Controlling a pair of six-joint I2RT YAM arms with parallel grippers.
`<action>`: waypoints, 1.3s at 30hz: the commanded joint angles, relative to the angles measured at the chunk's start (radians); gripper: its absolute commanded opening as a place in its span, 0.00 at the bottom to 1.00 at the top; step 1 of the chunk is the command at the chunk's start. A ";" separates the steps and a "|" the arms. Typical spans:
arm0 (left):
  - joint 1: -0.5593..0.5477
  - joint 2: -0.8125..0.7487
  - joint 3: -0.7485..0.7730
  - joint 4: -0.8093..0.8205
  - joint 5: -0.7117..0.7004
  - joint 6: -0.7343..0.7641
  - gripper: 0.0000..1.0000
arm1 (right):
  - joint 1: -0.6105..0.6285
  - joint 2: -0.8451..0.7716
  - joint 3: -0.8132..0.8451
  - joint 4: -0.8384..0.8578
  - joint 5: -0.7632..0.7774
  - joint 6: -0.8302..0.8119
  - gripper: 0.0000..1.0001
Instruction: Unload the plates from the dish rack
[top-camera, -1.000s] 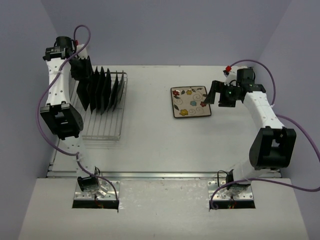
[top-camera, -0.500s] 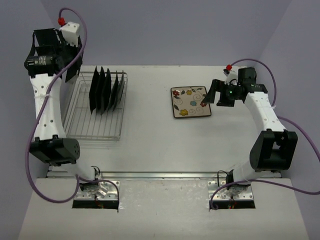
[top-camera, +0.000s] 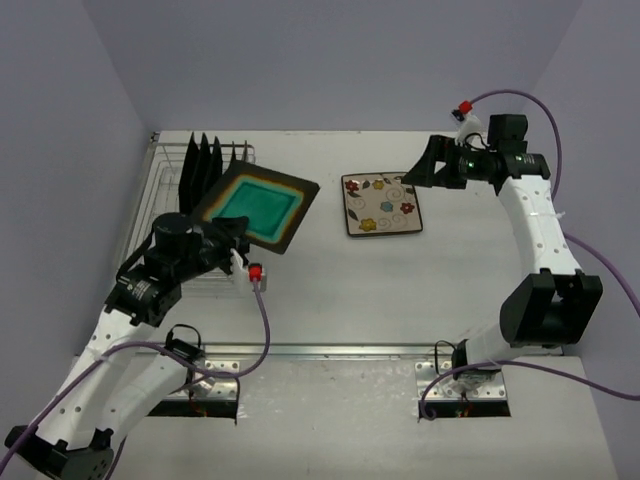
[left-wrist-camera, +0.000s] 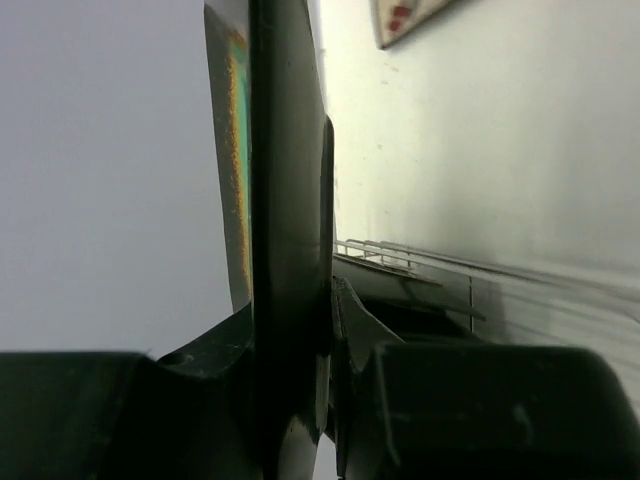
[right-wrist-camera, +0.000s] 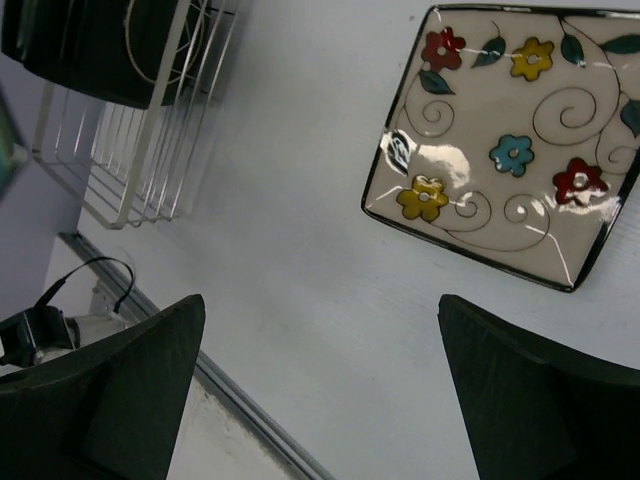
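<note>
**Left claw (top-camera: 232, 243) is gripping a teal plate (top-camera: 258, 205) by the dish rack (top-camera: 162, 172); right claw (top-camera: 425, 170) is hovering released.**

At the far left of the counter (top-camera: 350, 280), the dish rack is sitting with several dark plates (top-camera: 205, 165) standing on edge at its far end. Just right of them, the left claw is clenching the near edge of the teal plate, a square one with a dark rim, and holding it tilted above the rack's right side. In the wrist view the plate is showing edge-on, pinched between both fingers. Further right, a square floral plate (top-camera: 381, 203) is lying flat on the counter, apart from the rack. At the far right, the right claw is hovering near that plate's far right corner, its fingers spread wide and grasping nothing.
</note>
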 joint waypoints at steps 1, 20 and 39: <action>0.002 -0.135 -0.128 0.243 0.258 0.599 0.00 | 0.003 0.034 0.163 -0.057 -0.174 -0.077 0.99; 0.001 -0.171 -0.378 0.295 0.589 1.053 0.00 | 0.397 0.242 0.095 -0.111 -0.266 -0.071 0.99; 0.000 -0.124 -0.371 0.326 0.589 1.080 0.00 | 0.572 0.366 0.061 -0.043 -0.391 0.036 0.54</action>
